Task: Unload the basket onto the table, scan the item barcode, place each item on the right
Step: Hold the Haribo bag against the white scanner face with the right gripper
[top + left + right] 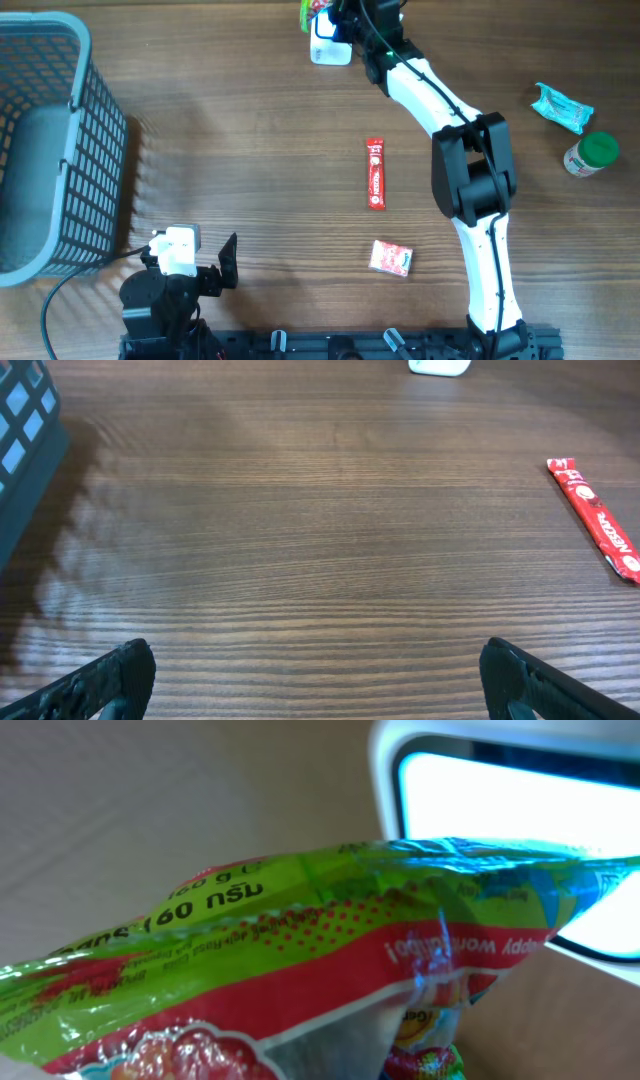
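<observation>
**Figure: presenting the item at the reader.** The right fingers [335, 14] are reaching to the far edge of the counter [250, 150] and are pinching narrowly on a snack bag [311, 12]. They are holding it just beside the scanner [330, 50]. In the right wrist view the bag [300, 970] is filling most of the frame, and the scanner's lit window [520, 840] is glowing behind its upper edge. The fingers themselves are hiding beneath the bag there.

The left fingers [315, 685] are standing wide apart and holding nothing, hovering over bare wood at the near left corner, close to the basket [100, 150].

A red stick packet [376, 173] is lying mid-counter, well apart from the bag.

*Handling.* The bag is looking light and soft. Its glossy film is creasing and catching glare, so it is probably slippery and is probably flexing rather than holding a flat face. The contents are probably crushable. A sealed edge or corner is likely the best place to pinch, as this is leaving the printed panel free and is sparing the contents.

No barcode is showing in either view, only small print, so which face is carrying it cannot be told. Wrinkles across that panel are likely the main risk to a clean reading.
</observation>
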Controlling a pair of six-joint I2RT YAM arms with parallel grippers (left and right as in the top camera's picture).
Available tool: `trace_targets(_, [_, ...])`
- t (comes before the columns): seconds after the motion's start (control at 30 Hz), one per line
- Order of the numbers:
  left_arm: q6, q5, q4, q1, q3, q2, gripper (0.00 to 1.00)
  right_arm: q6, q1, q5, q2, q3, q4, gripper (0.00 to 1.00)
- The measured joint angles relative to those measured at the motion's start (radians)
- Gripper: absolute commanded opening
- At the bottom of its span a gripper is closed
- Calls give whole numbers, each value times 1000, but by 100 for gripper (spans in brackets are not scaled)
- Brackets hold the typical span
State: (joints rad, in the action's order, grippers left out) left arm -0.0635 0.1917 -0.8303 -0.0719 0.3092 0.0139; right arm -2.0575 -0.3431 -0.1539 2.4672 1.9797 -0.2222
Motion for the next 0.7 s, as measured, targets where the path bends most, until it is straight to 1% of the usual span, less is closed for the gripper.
trace_targets(0.03, [0, 0, 0, 0, 0, 0, 100, 0, 4, -10, 14, 4, -39, 5])
trace_targets(0.13, [0, 0, 0, 0, 0, 0, 100, -1, 6, -49, 49, 11, -78, 5])
trace_targets(0.3, [0, 0, 0, 0, 0, 0, 100, -4, 0, -124, 71, 11, -83, 5])
trace_targets(0.6, [0, 0, 0, 0, 0, 0, 100, -7, 2, -198, 72, 13, -93, 5])
trace_targets(0.7, [0, 0, 0, 0, 0, 0, 100, -8, 14, -213, 72, 23, -34, 5])
